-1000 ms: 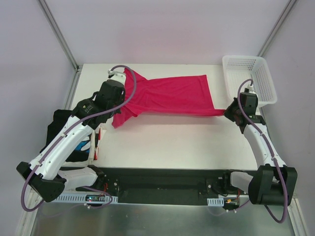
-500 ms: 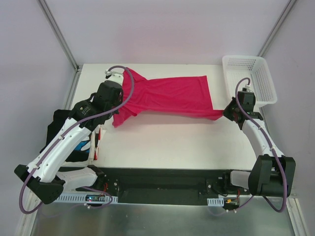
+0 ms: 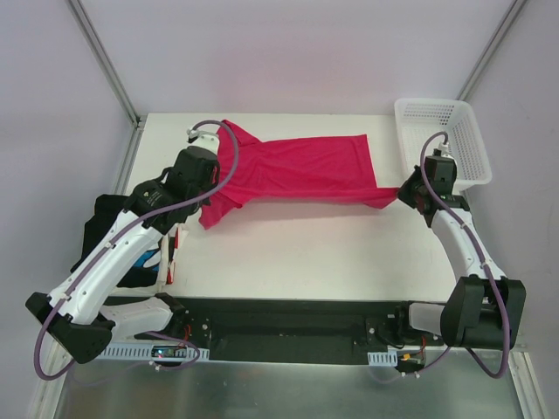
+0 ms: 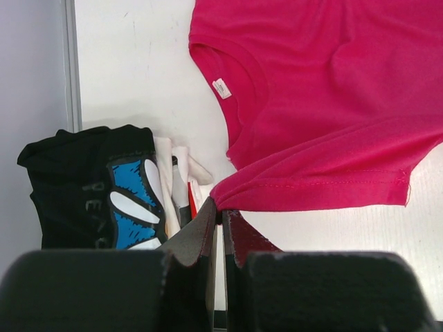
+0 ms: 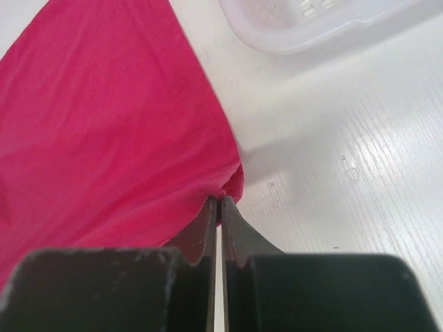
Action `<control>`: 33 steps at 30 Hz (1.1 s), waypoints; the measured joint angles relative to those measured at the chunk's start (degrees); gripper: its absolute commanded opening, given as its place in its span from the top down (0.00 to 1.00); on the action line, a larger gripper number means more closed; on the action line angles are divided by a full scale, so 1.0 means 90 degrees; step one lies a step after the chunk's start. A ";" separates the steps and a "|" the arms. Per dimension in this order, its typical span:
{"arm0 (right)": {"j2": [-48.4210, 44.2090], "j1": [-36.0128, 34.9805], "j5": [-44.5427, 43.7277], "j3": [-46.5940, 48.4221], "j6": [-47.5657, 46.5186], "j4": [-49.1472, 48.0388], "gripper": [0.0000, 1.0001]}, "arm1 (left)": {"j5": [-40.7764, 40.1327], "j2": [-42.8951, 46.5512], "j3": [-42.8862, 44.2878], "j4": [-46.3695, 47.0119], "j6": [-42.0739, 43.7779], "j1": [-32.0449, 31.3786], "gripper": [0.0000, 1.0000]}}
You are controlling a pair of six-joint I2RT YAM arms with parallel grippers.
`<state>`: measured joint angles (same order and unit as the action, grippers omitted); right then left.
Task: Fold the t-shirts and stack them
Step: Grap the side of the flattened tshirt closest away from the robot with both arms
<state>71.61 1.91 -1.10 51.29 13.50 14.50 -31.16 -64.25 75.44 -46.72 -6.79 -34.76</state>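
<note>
A crimson-pink t-shirt (image 3: 297,168) lies stretched across the back of the table, collar to the left. My left gripper (image 4: 221,209) is shut on the corner of its near sleeve (image 4: 311,183), lifted off the table. At the shirt's right end my right gripper (image 5: 219,200) is shut on a corner of the hem (image 5: 232,181). A black t-shirt with blue-and-white print (image 4: 97,187) lies folded at the table's left edge, with white and red cloth edges (image 4: 178,180) beside it. In the top view that pile (image 3: 131,253) is mostly hidden under my left arm.
A white plastic lattice basket (image 3: 441,140) stands at the back right corner, close behind my right gripper (image 3: 410,194). Its rim shows in the right wrist view (image 5: 311,28). Bare white table (image 3: 323,253) spans the front half.
The right gripper has carried the hem corner only slightly back. The left arm has shifted only slightly.
</note>
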 measured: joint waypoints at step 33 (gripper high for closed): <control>0.0753 0.0000 0.0058 0.0554 0.0100 -0.0245 0.99 | 0.0352 -0.0607 -0.0969 0.1078 0.0019 0.1083 1.00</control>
<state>78.39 1.91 -0.58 56.27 14.39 12.29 -27.99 -69.71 66.72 -37.01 -6.61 -25.02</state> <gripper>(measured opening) 0.017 0.008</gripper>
